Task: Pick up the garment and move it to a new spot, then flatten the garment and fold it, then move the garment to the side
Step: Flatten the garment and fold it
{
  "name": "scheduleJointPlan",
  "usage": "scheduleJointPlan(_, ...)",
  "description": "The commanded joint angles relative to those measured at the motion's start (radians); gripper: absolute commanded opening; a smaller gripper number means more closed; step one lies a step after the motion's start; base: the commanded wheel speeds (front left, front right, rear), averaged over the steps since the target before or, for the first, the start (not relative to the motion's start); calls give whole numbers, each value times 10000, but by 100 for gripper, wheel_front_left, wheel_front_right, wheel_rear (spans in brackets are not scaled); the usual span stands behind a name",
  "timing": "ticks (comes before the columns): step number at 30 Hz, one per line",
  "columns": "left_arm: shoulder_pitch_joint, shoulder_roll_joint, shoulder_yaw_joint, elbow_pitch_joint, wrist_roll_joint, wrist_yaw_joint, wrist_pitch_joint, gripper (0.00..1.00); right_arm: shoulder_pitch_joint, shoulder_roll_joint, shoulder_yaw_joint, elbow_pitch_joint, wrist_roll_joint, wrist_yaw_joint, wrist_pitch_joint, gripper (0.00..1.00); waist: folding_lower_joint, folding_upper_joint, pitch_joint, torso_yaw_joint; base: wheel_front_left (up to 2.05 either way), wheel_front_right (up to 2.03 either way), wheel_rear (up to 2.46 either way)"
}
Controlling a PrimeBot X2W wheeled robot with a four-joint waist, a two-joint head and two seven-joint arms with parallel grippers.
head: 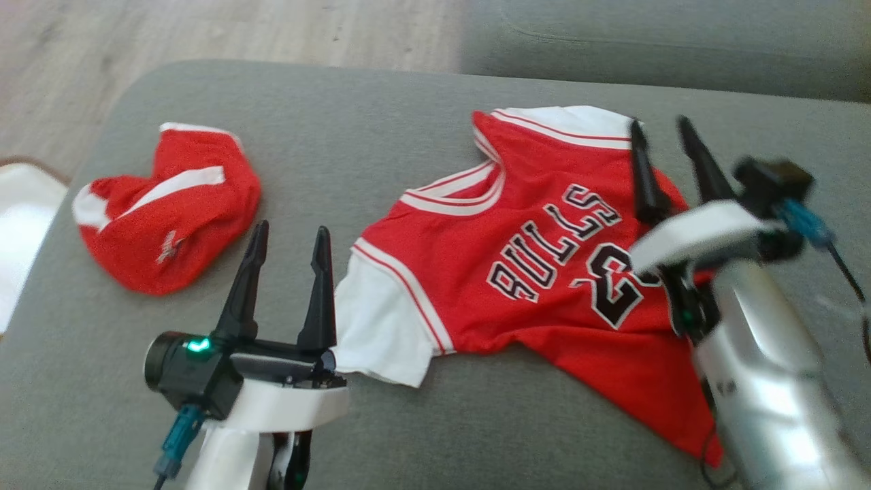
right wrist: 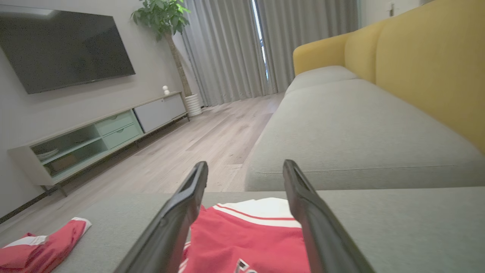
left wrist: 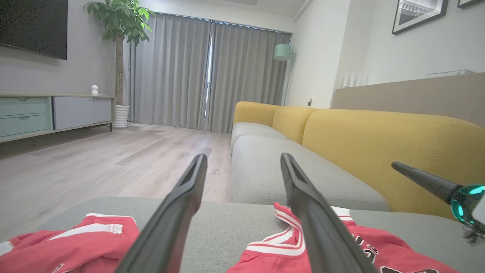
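On the cushion (head: 340,136): the jersey (head: 544,258) lies face up, mostly spread, right of centre in the head view.
Jersey axis: collar (head: 456,190) toward the robot's left, hem toward its right. The long axis runs across the robot, tilted so that the hem end is nearer.
Jersey state: not flat. The near edge is rumpled below the lettering, and the hem corner is hidden under the right forearm (head: 762,354).
Left gripper (head: 291,229): fingers wide apart, holding nothing. It stands just left of the near sleeve (head: 381,327), apart from the cloth.
Right gripper (head: 660,124): fingers wide apart, holding nothing. It is poised over the jersey's far right part. Contact with the cloth cannot be told.
Right wrist view: red cloth and the far white sleeve lie between and below the fingers.
Key relation: the jersey lies to the right of the left gripper and beneath the right one. Each arm has one end within reach: the left has the near sleeve and the right has the hem side.
Likely step: flattening, judged from the wrinkles that remain.
Shorts (head: 170,211): a bunched red pair on the same cushion, well apart from the jersey and beyond the left gripper.
Obstruction: none between either gripper and the jersey. A wide leftward sweep could catch the shorts.
Surroundings: yellow sofa (left wrist: 360,136) beyond the cushion, wood floor (head: 204,27) to the far left.
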Motion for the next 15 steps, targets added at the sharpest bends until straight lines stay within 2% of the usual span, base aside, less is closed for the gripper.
scheduleJointPlan(1,-88,14,412,-398,135,12,-42,100,700,341,-656,-1010,-780,67,-129,100,0,0,53,-463,0,0,0)
scheduleJointPlan(4,22,14,579,-428,200,-54,-42,100,1922,466,-1606,-2570,-1670,67,-133,100,0,0,112,-838,0,0,0)
scheduleJointPlan(7,60,14,638,-419,244,-116,-42,100,3033,478,-1584,-3719,-1262,67,-134,100,0,0,162,-1039,0,0,0)
scheduleJointPlan(10,40,14,663,-372,272,-157,-42,100,3699,481,-1576,-4287,-1385,67,-126,100,0,0,205,-1133,0,0,0)
scheduleJointPlan(15,-11,14,627,-381,286,-200,-42,100,3915,482,-1799,-4709,-1503,67,77,100,0,0,313,-1130,0,0,0)
